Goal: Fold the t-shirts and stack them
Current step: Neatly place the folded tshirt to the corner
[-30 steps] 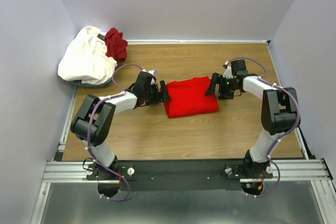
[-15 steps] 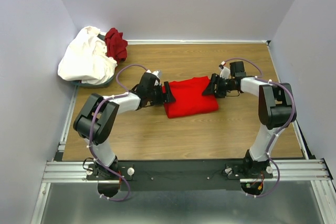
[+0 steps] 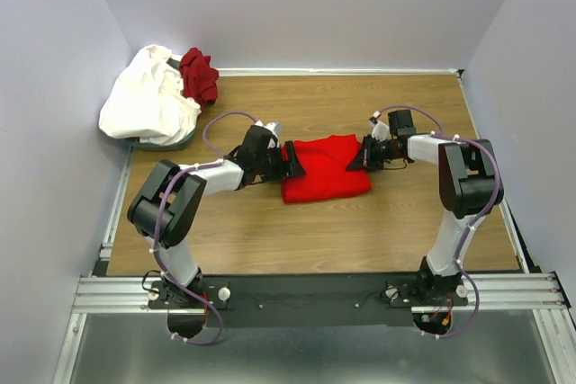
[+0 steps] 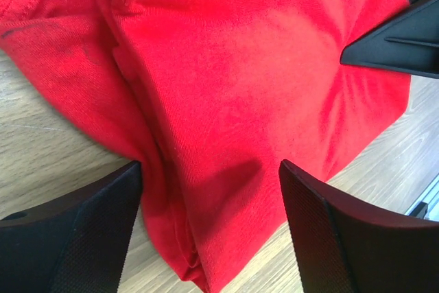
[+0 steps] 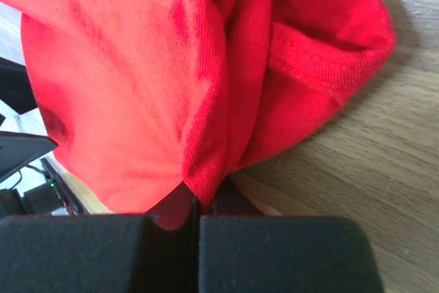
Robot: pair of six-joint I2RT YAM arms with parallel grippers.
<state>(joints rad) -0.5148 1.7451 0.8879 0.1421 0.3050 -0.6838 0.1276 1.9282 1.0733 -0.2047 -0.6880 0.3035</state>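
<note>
The bright red t-shirt [image 3: 326, 168] lies folded in a thick rectangle at the table's middle. My left gripper [image 3: 292, 161] stands open at its left edge, and in the left wrist view the two black fingers [image 4: 75, 238] straddle the folded red cloth [image 4: 226, 87] without pinching it. My right gripper [image 3: 362, 156] is shut on the red t-shirt's right edge; a pinch of red cloth [image 5: 206, 169] runs into the closed right gripper [image 5: 199, 221]. The white t-shirt [image 3: 147, 98] and the maroon t-shirt [image 3: 198, 75] sit crumpled at the far left corner.
A dark low container [image 3: 166, 142] shows under the white heap. Pale walls close the table at the left, back and right. Bare wooden tabletop [image 3: 324, 231] lies between the red shirt and the arm bases.
The right gripper closed from open onto the red shirt's right edge. The left gripper slid right until its open fingers sit over the shirt's left edge.
</note>
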